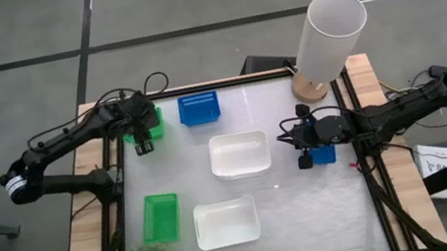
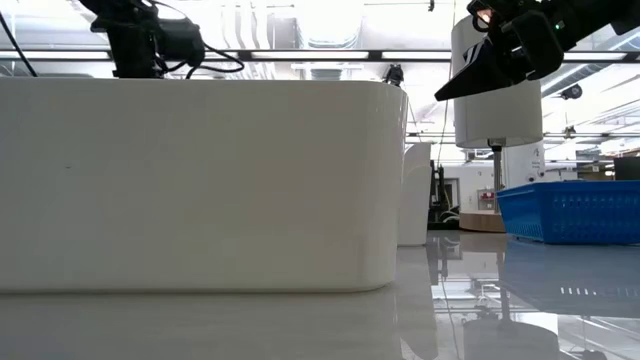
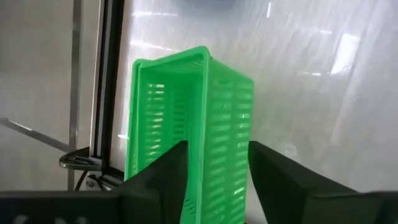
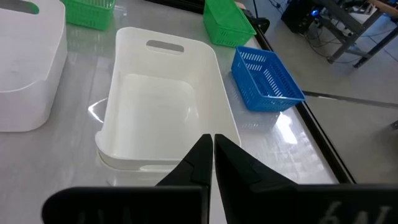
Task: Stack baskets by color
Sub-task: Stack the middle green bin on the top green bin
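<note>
Left gripper (image 1: 146,145) sits at the table's far left corner with its fingers (image 3: 165,177) parted on either side of one wall of a green basket (image 3: 186,130), which stands upright on the table; whether the pads press the wall cannot be told. Just right of it lies a blue basket (image 1: 199,108). Toward the middle sits a white basket (image 1: 239,154), and nearer the front a second white basket (image 1: 226,222) beside a second green basket (image 1: 160,218). Right gripper (image 1: 305,159), fingers pressed together and holding nothing, hovers by the right edge, over another blue basket (image 1: 324,154).
</note>
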`<move>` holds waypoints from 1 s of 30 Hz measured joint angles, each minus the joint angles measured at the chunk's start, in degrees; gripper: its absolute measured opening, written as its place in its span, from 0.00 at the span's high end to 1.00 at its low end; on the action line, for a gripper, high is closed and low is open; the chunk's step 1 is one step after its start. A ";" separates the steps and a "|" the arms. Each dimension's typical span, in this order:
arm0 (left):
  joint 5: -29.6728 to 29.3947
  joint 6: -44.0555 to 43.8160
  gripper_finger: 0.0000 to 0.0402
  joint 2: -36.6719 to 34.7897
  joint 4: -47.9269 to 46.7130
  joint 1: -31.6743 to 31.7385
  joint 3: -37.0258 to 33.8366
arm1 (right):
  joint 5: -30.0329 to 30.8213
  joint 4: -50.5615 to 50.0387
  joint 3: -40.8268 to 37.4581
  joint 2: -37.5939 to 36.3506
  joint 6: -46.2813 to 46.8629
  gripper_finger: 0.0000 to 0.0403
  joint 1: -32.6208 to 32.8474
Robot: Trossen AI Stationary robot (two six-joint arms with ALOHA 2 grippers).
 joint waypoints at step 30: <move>0.07 2.06 0.99 1.81 2.92 2.66 -2.98 | -0.02 -0.02 -0.02 0.00 0.01 0.98 0.00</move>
